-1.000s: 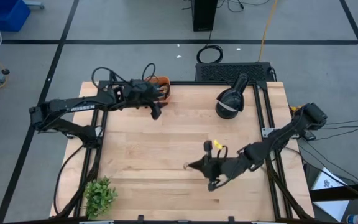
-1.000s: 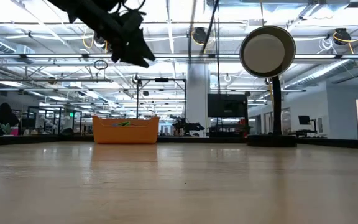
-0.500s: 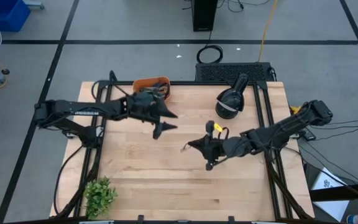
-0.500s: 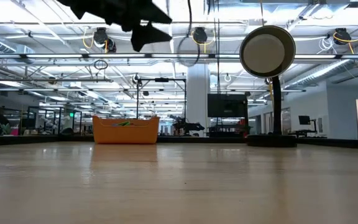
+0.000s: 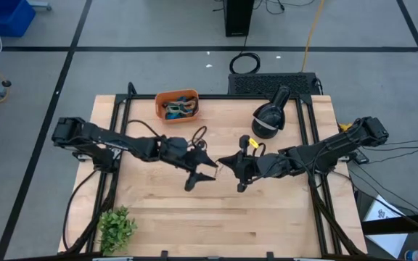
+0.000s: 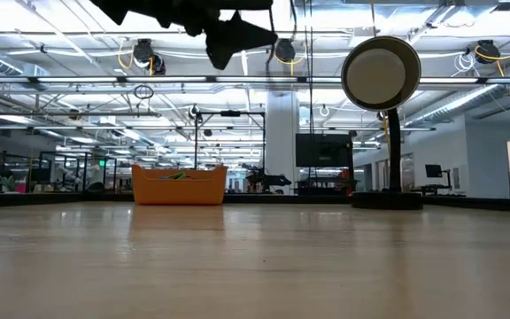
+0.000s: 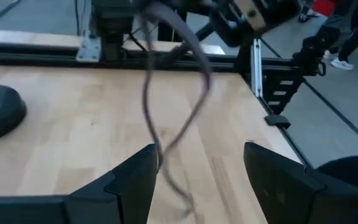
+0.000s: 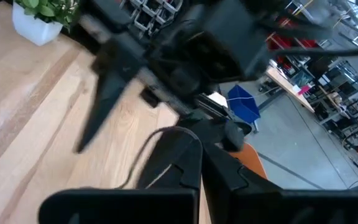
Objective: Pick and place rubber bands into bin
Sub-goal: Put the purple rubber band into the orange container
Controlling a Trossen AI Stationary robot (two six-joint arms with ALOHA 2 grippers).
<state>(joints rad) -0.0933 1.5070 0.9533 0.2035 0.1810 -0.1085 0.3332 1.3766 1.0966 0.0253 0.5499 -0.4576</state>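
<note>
The orange bin [image 5: 176,106] stands at the table's far edge, left of middle, with several rubber bands [image 5: 178,109] in it; the low view shows its wall [image 6: 179,184]. Over the table's middle my right gripper [image 5: 223,161] is shut on a dark rubber band [image 7: 166,93], a twisted loop hanging below it. My left gripper [image 5: 203,174] faces it, open [image 7: 201,180]. The band's lower part hangs between the left fingers, close to one finger [image 7: 135,180]; whether it touches that finger I cannot tell. My right gripper pinches the band's upper end [image 7: 160,15] between its two shut fingers [image 8: 191,155], coming nearly level from the table's right. The band hangs slack and twisted below the fingers, clear of the table.
A black round-headed lamp [image 5: 269,117] stands at the far right of the table and rises tall in the low view [image 6: 381,75]. A small green plant [image 5: 116,228] sits at the near left corner. Black frame rails [image 5: 307,130] line the table's sides.
My left gripper has left the bin and swung toward the table's middle and near side, turning to face my right gripper and staying open. My right gripper has carried the hanging band toward the far edge and a little up.
</note>
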